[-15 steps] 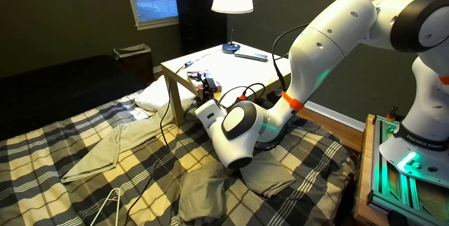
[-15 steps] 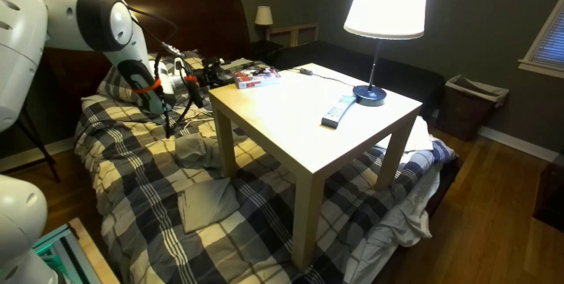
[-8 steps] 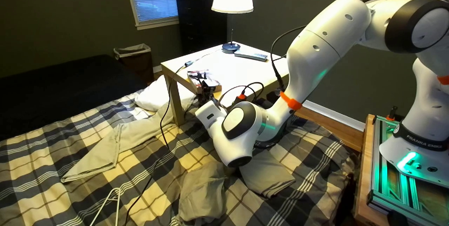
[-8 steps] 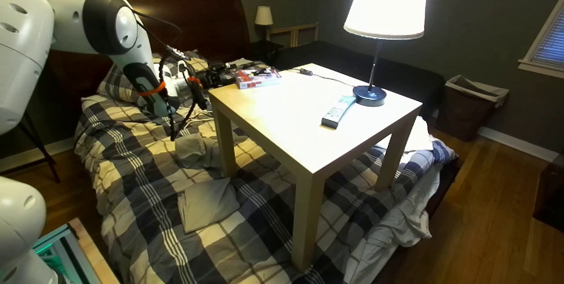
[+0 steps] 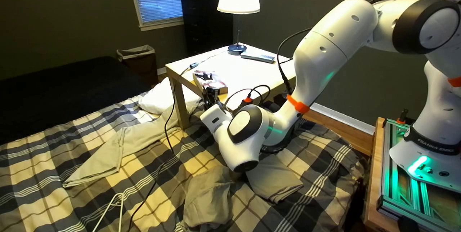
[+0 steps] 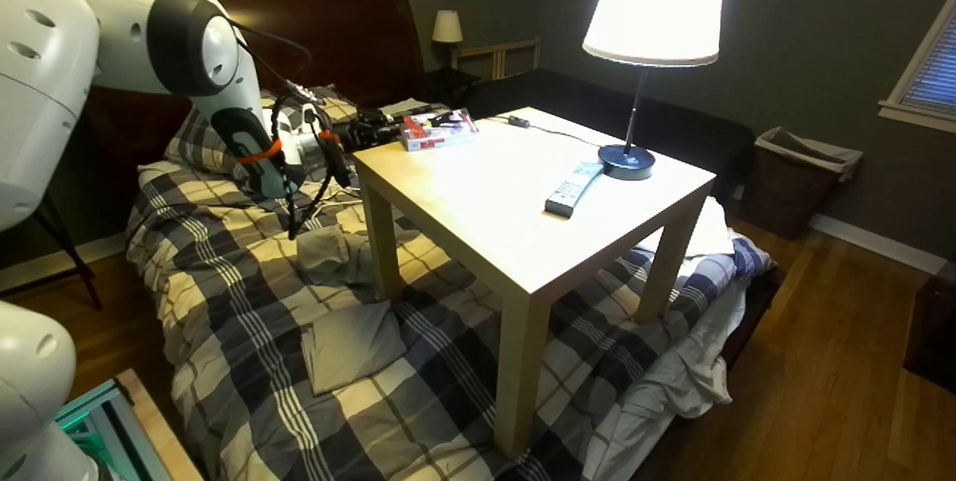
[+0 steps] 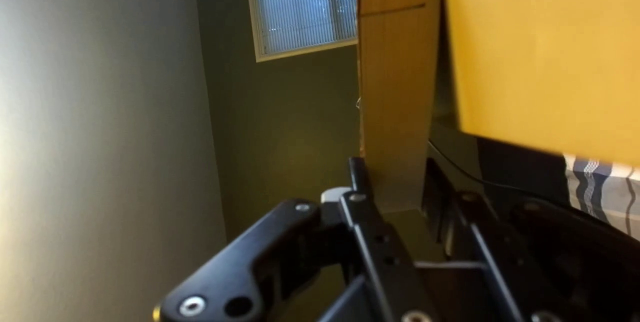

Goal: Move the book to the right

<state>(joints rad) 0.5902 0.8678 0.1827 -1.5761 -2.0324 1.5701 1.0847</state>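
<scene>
The book (image 6: 437, 131), a flat box-like thing with a red, white and dark top, lies at the table's edge in both exterior views, its near end by the gripper (image 6: 394, 130). Close up in the wrist view, the book (image 7: 397, 87) shows its brown side, with a dark line across it. My gripper (image 7: 393, 167) has one finger on each face of the book's end, shut on it. Beside it, the yellow edge of the table (image 7: 550, 52) stands apart by a dark gap. In an exterior view the wrist hides part of the gripper (image 5: 210, 91).
On the tabletop (image 6: 463, 193) stand a lamp (image 6: 626, 161) and a light grey remote (image 6: 573, 190). A lamp cord with a small switch (image 6: 518, 121) runs past the book. The table stands on a bed with a plaid cover (image 5: 144, 160) and folded clothes (image 5: 209, 199).
The jaws have closed onto the end of the book. The book has shifted and risen very slightly. Early in this span, the arm moved a little towards the table.
</scene>
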